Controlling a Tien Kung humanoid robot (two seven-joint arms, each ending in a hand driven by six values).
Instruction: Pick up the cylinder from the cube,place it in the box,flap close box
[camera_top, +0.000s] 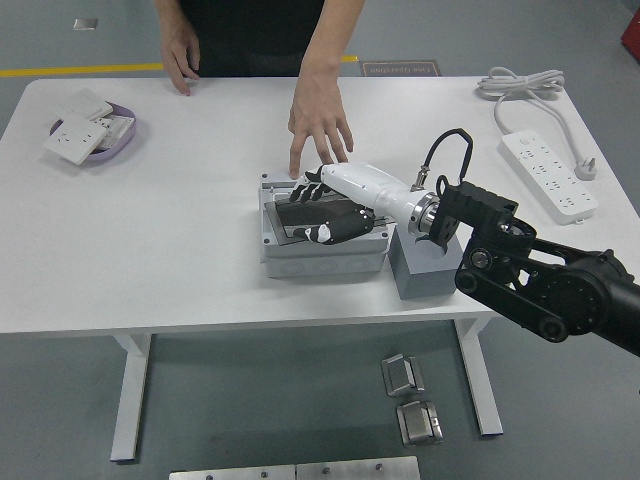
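Observation:
The grey box (322, 257) stands at the table's middle. Its clear flap lies down over the opening. My right hand (322, 208) rests flat on top of the flap with fingers (301, 192) spread and holding nothing. The grey cube (424, 274) stands just right of the box, its top hidden under my right wrist. The cylinder is not visible. A person's hand (318, 118) reaches from the far side, one finger touching the box's back edge. The left arm is out of view.
A purple tray (112, 146) with white socket plates sits at the far left. A white power strip (549, 173) and its cable (521, 80) lie at the far right. The person's other hand (178, 58) rests at the far edge.

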